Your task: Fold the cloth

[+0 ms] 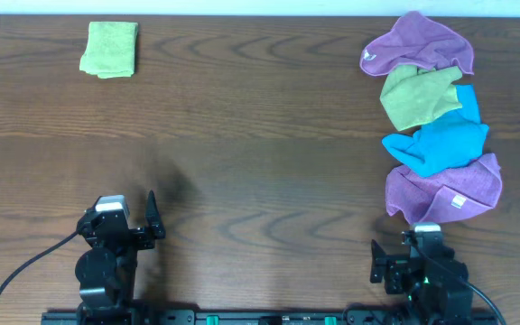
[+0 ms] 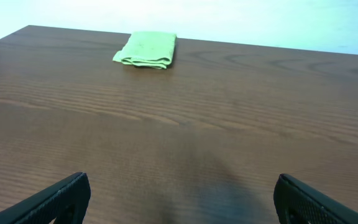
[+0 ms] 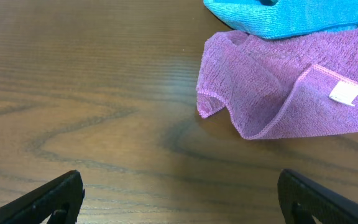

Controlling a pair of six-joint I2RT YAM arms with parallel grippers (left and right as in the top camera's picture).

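The lime-green cloth (image 1: 110,49) lies folded into a small rectangle at the far left corner of the table. It also shows far ahead in the left wrist view (image 2: 145,50). My left gripper (image 1: 120,215) (image 2: 179,190) is open and empty near the front edge, well short of the cloth. My right gripper (image 1: 418,244) (image 3: 179,190) is open and empty near the front right, just in front of the pile of cloths.
A pile of loose cloths lies at the right: a purple one (image 1: 418,45) at the back, a duller olive-green one (image 1: 415,95), a blue one (image 1: 441,143) and a purple one with a white tag (image 1: 445,188) (image 3: 278,87) nearest my right gripper.
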